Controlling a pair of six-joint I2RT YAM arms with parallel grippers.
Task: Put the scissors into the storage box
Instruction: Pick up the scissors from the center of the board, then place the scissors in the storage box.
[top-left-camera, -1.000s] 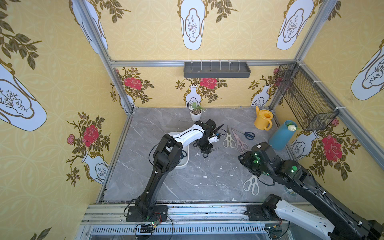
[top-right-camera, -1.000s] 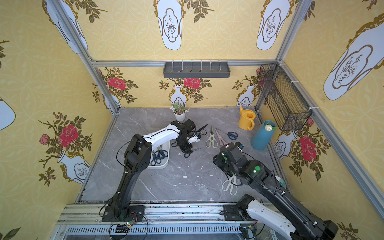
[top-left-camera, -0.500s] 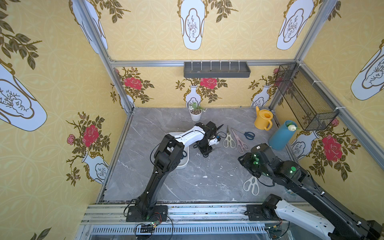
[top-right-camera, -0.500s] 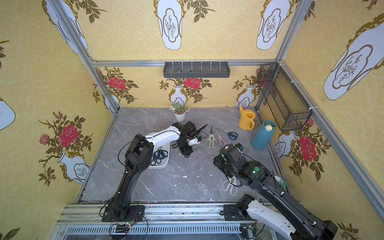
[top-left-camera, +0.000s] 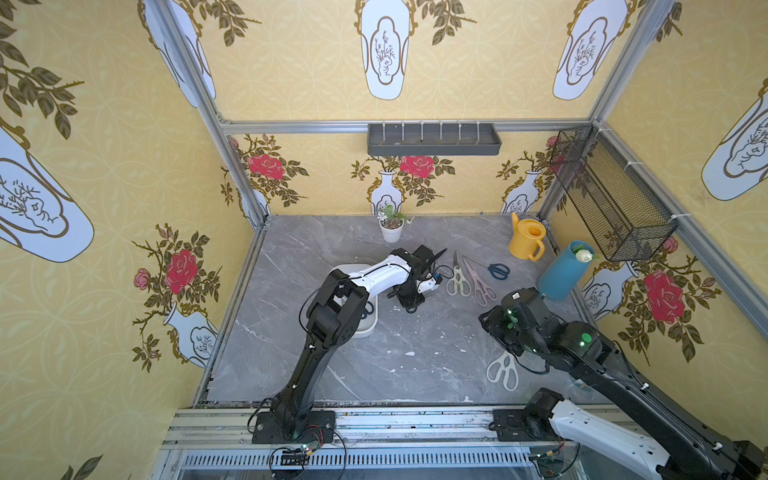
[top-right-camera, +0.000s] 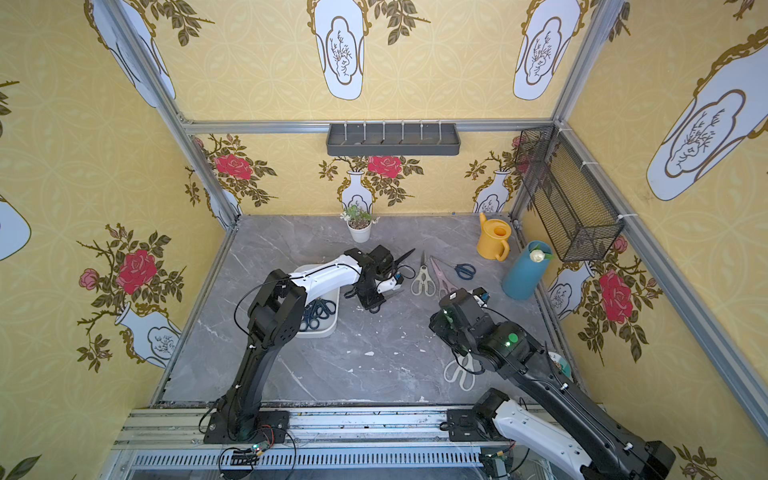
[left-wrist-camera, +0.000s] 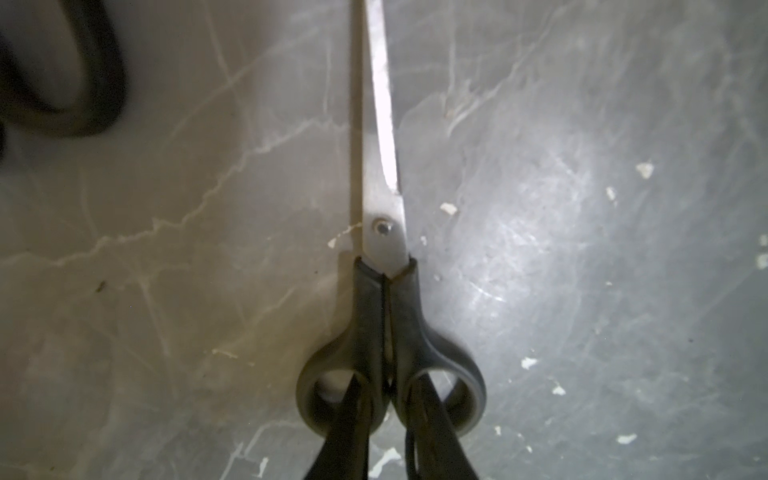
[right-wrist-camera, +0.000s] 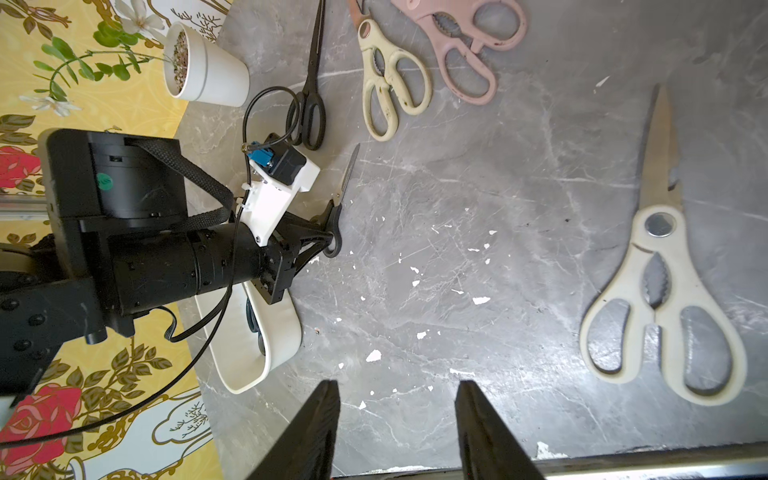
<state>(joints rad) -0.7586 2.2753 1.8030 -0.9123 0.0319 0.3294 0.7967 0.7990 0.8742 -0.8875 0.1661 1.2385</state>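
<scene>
We see the left gripper (left-wrist-camera: 386, 380) clenched on the black-handled scissors (left-wrist-camera: 382, 232) — a finger through each loop — down at the table (left-wrist-camera: 582, 249), near the storage box (top-right-camera: 327, 331). The right gripper (right-wrist-camera: 397, 399) hangs released and empty near the cream shears (right-wrist-camera: 660, 299).

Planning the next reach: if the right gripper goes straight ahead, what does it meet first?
Probably bare tabletop, flecked white; the far cream shears lie beyond on that line. Depth is unclear.
</scene>
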